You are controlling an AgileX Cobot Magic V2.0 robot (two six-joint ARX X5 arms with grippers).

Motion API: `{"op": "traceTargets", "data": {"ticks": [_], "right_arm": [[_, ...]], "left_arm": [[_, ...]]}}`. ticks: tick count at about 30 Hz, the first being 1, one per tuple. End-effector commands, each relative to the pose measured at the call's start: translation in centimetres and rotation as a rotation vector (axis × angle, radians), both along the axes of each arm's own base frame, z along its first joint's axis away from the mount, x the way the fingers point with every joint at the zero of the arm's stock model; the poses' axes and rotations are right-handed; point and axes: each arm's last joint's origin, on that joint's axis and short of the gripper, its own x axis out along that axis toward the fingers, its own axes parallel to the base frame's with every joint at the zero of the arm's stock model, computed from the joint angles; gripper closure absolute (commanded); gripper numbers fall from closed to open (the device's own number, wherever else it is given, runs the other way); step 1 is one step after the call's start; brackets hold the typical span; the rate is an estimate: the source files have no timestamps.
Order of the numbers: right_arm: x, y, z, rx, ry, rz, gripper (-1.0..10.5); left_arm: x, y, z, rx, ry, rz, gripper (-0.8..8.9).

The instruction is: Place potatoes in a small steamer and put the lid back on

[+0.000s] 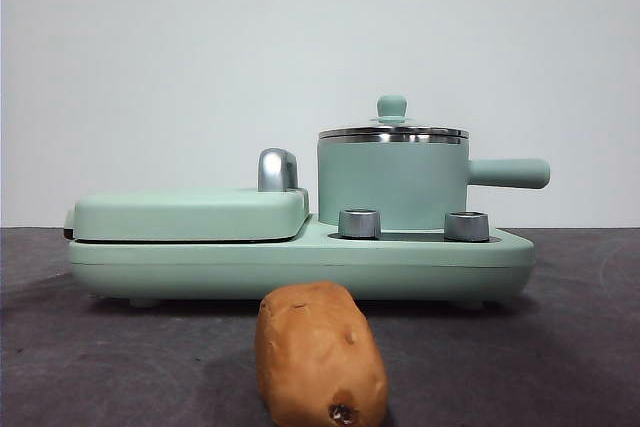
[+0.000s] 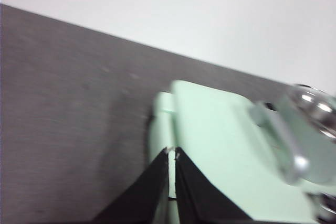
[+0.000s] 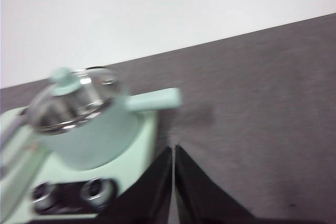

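My left gripper (image 2: 171, 153) has its two black jaws pressed together, only a thin slit between them, grasping nothing. It hangs over the near end of the flat green griddle cover (image 2: 220, 145), where the cover meets the dark table (image 2: 68, 129). Past the cover, at the right edge of that picture, a shiny steel handle (image 2: 281, 140) slants across.

My right gripper (image 3: 174, 150) is likewise clenched on nothing, its tips meeting in a narrow line. It is above bare table just beside the appliance's end, with the small steamer (image 3: 94, 135) in the left half of the frame, blurred. The lid (image 3: 79, 95) sits on it, and the straight side handle (image 3: 155, 99) reaches toward the middle of the picture. Two steel knobs (image 3: 71, 191) lie in the lower left.

In the front view neither arm shows. The steamer stands right of centre on the green base (image 1: 300, 265), lid on. The potato (image 1: 320, 355) lies at bottom centre on the table, in front of the base and apart from it, its dark-spotted end toward the camera.
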Motion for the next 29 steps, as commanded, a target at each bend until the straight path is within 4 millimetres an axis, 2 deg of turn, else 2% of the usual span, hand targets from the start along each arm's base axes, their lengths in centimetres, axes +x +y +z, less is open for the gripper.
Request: {"op": "traceTargets", "data": {"ticks": [1,6,12,15,19,25,27,29], "right_arm": [[-0.1,0.3,2.4,0.024,0.029,0.061,9.4],[-0.1,0.8,5.8,-0.006,0.108,0.226,9.4],[0.3,1.3,8.1,-0.056,0.156,0.433,9.4],[0.6,1.5,8.4,-0.048,0.152,0.521,9.4],[0.7,1.6,8.5,-0.043,0.143,0.542,9.4],[0.7,1.6,8.5,-0.044,0.138,0.542,9.4],[0.7,1.6,8.5,-0.044,0.138,0.542,9.1],[0.7,1.6,8.5,-0.044,0.138,0.542,8.3]], "left_arm": [[1.1,-0.5,2.9,-0.014,0.032,-0.099,7.99],[3.1,-1.4,6.7,-0.031,0.131,-0.295,7.99],[4.5,-2.7,9.4,-0.005,0.168,-0.520,7.99],[4.8,-3.1,10.1,0.001,0.165,-0.610,7.99],[4.8,-3.5,10.3,0.028,0.131,-0.714,7.99],[4.7,-3.7,10.3,0.068,0.105,-0.735,7.93],[4.7,-3.7,10.3,0.073,0.102,-0.736,7.84],[4.7,-3.7,10.3,0.073,0.102,-0.736,7.76]]}}
